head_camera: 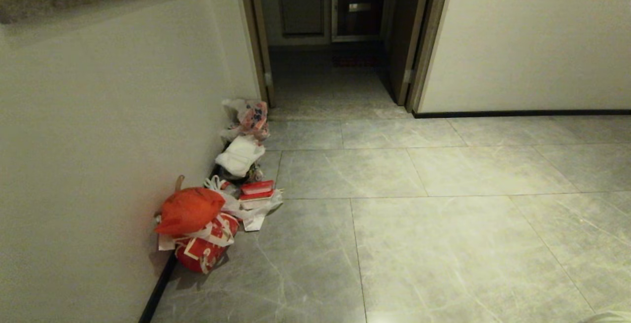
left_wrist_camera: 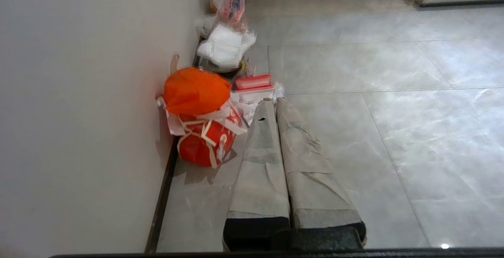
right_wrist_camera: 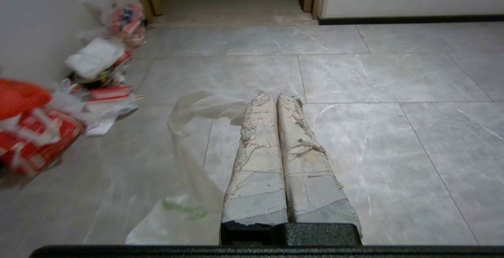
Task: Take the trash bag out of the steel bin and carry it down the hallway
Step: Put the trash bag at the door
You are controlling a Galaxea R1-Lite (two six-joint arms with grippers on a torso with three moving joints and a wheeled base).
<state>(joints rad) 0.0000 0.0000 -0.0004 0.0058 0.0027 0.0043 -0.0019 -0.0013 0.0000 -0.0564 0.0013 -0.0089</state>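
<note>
Trash bag hanging beside right end effector — tips pressed together, film apparently pinched there, so bag trails free over hallway floor. Steel bin not visible. Left end effector fingers together, empty, moving too. Refuse pile with orange bag lines wall; doorway ahead — carry underway.
</note>
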